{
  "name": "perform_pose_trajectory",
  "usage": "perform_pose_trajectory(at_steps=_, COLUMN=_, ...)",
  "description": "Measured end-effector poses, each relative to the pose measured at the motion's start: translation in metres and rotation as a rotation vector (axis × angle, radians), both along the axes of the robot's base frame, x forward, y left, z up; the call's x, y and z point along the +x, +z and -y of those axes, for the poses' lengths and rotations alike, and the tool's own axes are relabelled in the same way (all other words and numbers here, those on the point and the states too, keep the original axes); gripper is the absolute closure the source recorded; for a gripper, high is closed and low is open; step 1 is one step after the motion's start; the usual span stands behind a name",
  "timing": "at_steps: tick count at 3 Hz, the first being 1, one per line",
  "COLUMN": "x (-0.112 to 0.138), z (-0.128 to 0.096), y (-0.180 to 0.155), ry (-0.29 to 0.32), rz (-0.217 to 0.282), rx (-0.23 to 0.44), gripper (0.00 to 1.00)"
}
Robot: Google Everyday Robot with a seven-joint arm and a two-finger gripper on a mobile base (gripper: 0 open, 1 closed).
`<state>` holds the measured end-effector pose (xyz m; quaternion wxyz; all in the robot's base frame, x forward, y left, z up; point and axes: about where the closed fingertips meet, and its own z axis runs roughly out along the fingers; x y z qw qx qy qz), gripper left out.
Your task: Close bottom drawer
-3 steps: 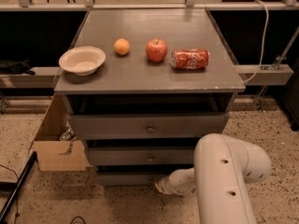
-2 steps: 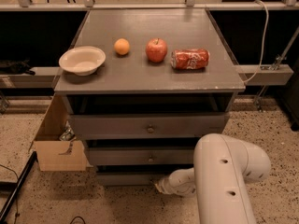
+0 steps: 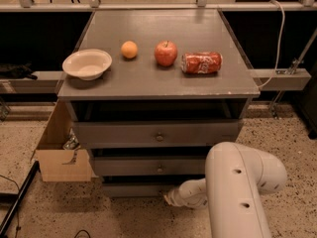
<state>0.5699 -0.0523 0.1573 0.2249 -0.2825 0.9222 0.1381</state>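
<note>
We are at the pushing step: our gripper (image 3: pixel 172 198) sits low, near the middle of the drawer (image 3: pixel 133 189) front. We cannot tell whether it is open or closed. Next, we judge, comes a straight inward push.

Grey bottom drawer (image 3: pixel 132 190), gripper (image 3: pixel 170 199) at front

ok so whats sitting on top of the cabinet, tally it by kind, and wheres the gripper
fruit: 2 (orange, apple)
bowl: 1
can: 1
total: 4
gripper: low down, by the front of the bottom drawer
</note>
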Motion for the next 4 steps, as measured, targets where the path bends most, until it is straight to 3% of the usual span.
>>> perform_pose_trajectory(at_steps=1, x=0.0000, z=0.0000, y=0.0000, ry=0.000, rz=0.000, rx=0.000, gripper=1.00)
perform_pose_trajectory(at_steps=2, x=0.0000, z=0.0000, y=0.0000, ry=0.000, rz=0.000, rx=0.000, gripper=1.00)
perform_pose_trajectory(at_steps=3, x=0.0000, z=-0.0001, y=0.0000, ry=0.000, rz=0.000, rx=0.000, gripper=0.84)
perform_pose_trajectory(at_steps=4, x=0.0011, z=-0.0014, y=0.0003, ry=-0.003, rz=0.001, rx=0.001, gripper=0.61)
